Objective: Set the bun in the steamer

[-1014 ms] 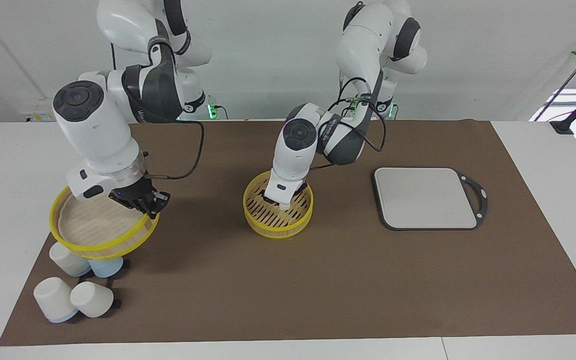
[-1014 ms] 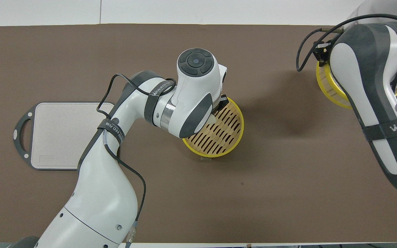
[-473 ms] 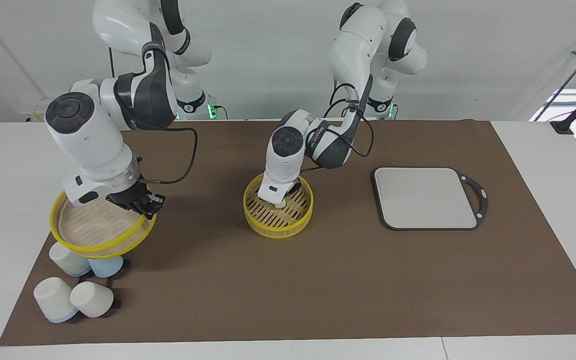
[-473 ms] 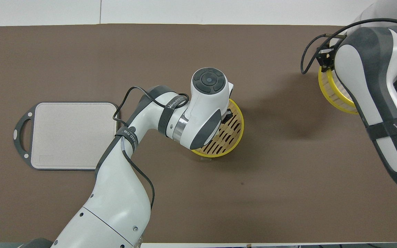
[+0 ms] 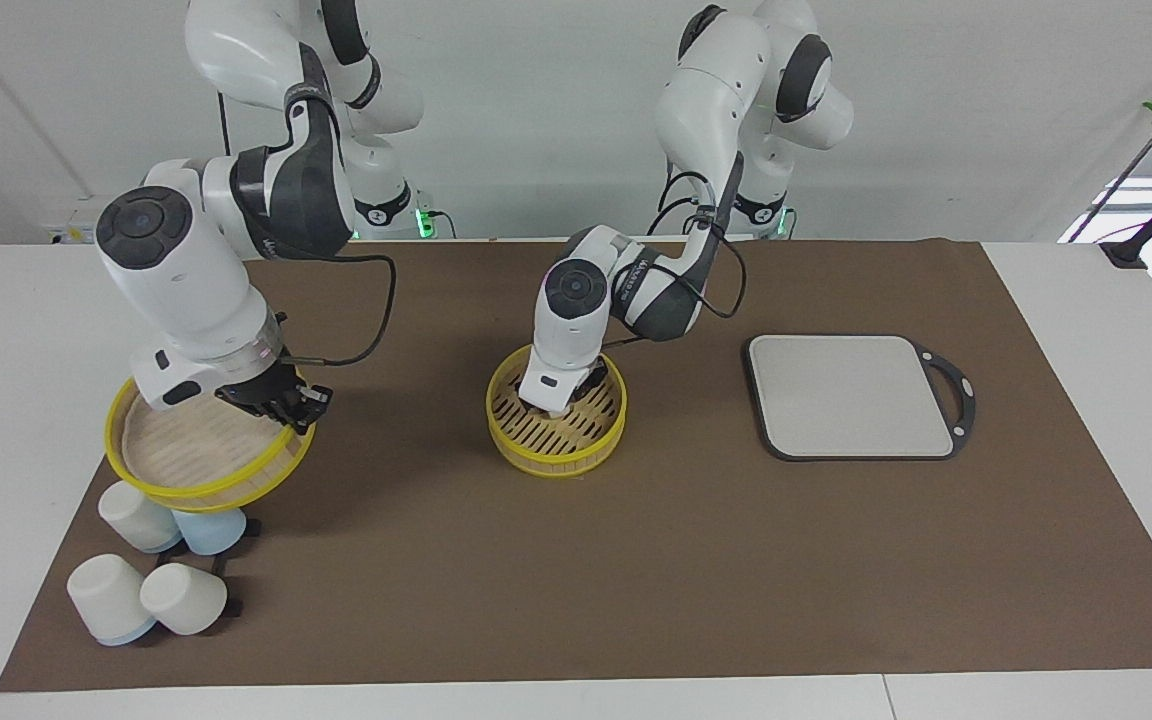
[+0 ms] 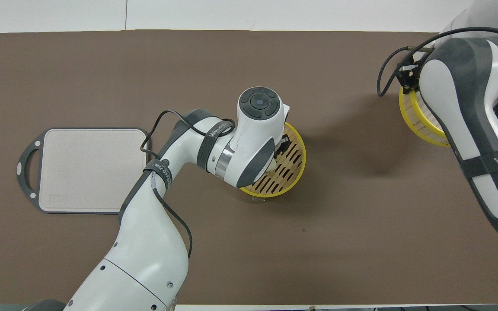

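Note:
The steamer (image 5: 556, 462) stands mid-table; its yellow rim and slatted floor also show in the overhead view (image 6: 303, 155). My left gripper (image 5: 556, 400) reaches down inside it, opening to let go of the small cream bun (image 5: 554, 409), which is low at the slatted floor. In the overhead view only an edge of the bun (image 6: 270, 164) shows under my left hand. My right gripper (image 5: 281, 410) is shut on the rim of a second yellow-rimmed steamer tier (image 5: 206, 490) and holds it in the air over the cups. That tier also shows in the overhead view (image 6: 413, 123).
A flat grey board with a black handle (image 5: 846, 395) lies toward the left arm's end of the table (image 6: 87, 168). Several white and blue cups (image 5: 181, 598) are clustered at the right arm's end, partly under the raised tier.
My left gripper has come down into the steamer with the bun. My right arm has shifted slightly with the raised tier still in its grip.

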Available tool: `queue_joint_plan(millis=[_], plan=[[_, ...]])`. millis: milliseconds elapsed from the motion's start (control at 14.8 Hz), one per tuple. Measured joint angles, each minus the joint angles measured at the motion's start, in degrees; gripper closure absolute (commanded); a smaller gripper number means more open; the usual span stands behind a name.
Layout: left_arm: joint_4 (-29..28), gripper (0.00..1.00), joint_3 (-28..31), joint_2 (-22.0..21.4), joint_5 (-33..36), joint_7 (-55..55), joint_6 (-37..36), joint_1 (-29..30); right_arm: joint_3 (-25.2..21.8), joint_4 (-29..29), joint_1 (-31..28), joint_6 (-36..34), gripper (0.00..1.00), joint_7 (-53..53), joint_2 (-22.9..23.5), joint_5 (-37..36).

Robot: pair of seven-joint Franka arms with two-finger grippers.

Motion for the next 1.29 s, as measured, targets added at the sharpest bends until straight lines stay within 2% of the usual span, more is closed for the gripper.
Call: queue_joint_plan(millis=[338, 609, 744, 879, 1082, 1285], plan=[[0.6, 0.00, 2.8, -2.0, 0.0, -0.3, -3.1, 0.1, 0.4, -0.6, 0.1, 1.9, 1.00, 0.0, -0.2, 0.2], [0.3, 0.00, 10.2, -8.9, 0.2, 0.7, -6.7, 1.2, 0.8, -2.3, 3.5, 3.2, 1.00, 2.7, -0.5, 1.7], [-0.8, 0.00, 11.8, -13.0, 0.3, 4.1, -8.7, 5.4, 1.0, -3.1, 7.5, 4.3, 1.00, 8.4, -0.5, 1.8], [-1.6, 0.00, 12.0, -16.3, 0.3, 10.5, -12.0, 12.2, 1.2, -3.4, 12.8, 5.7, 1.00, 15.4, -0.5, 2.1], [-2.2, 0.00, 12.2, -19.8, 0.4, 21.6, -16.8, 20.4, 1.3, -4.0, 20.7, 7.8, 1.00, 26.6, -0.1, 2.7], [-2.7, 0.00, 12.1, -22.5, 3.0, 31.8, -20.6, 26.5, 1.3, -4.3, 26.9, 10.9, 1.00, 35.8, 2.5, 2.7]])
